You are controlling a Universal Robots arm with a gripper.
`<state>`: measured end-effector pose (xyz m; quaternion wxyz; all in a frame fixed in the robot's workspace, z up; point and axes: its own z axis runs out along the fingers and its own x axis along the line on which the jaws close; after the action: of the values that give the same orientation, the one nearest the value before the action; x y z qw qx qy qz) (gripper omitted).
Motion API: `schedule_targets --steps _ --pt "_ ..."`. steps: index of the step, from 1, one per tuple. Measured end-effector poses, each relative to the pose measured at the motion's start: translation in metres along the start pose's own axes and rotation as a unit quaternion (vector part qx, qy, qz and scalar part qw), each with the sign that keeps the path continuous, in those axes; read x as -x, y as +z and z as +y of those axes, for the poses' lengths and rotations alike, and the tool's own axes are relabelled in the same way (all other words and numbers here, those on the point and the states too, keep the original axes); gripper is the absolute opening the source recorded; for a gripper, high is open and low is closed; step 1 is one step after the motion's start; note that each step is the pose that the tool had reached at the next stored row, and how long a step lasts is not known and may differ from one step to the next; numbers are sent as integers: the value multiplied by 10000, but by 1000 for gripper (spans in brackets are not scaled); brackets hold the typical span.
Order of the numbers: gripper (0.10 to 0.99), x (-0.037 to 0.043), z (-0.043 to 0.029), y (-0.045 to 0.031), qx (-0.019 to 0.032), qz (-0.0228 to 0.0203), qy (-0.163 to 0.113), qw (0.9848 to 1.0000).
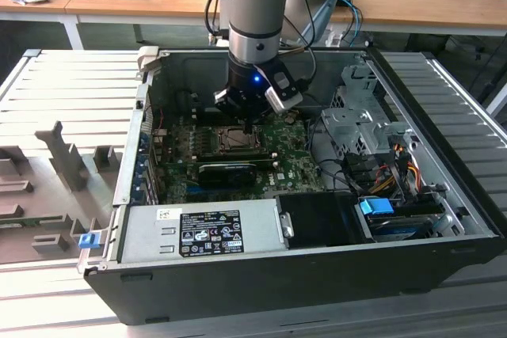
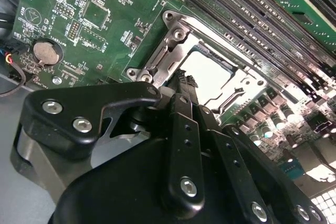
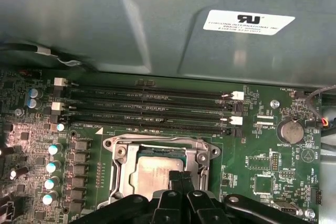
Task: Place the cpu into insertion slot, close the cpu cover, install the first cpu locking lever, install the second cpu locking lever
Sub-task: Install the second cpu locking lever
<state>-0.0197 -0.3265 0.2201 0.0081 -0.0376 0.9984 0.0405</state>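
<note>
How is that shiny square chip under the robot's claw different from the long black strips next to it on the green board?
The cpu is a flat, pale silver square; the memory slots are long, narrow and black. The cpu sits alone inside a grey metal frame, while the memory slots run side by side as parallel rows. The gripper hangs over the cpu, not the slots. Both sit on the same green board.

Shiny metal cpu (image 3: pixel 152 174); matt black fingers (image 3: pixel 181 182)

A: Exterior view is evenly lit and sharp; the case (image 1: pixel 444 219) interior sits in shade, and a blue light (image 1: pixel 255 79) glows on the arm.
B: In the second wrist view, glare whitens the cpu (image 2: pixel 207 74) and the lower right corner. The first wrist view is dimmer, flat and clear.
</note>
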Motion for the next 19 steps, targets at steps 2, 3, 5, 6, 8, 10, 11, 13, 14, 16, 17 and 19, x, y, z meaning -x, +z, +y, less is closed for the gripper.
schedule_targets --steps 2,3,5,6,8,10,11,13,14,16,17,19 --pt "106 -1 -11 -1 0 0 0 10000" --pt "106 -1 -14 -1 0 0 0 10000" --pt "106 -2 -22 -2 0 0 0 10000" --pt "106 -2 -26 -2 -1 0 0 10000" --pt "106 -2 -33 -3 0 0 -1 10000" --pt "106 -3 -44 -4 0 0 -1 10000" --pt "106 -4 -49 -5 0 0 0 10000" --pt "106 -4 -53 -27 -1 1 0 10000" --pt "106 -4 -53 -55 0 0 0 10000" --pt "106 -2 -50 -121 -1 0 0 10000" --pt "106 -1 -48 -155 -2 1 0 10000" --pt "106 0 -54 -219 -1 1 0 10000"
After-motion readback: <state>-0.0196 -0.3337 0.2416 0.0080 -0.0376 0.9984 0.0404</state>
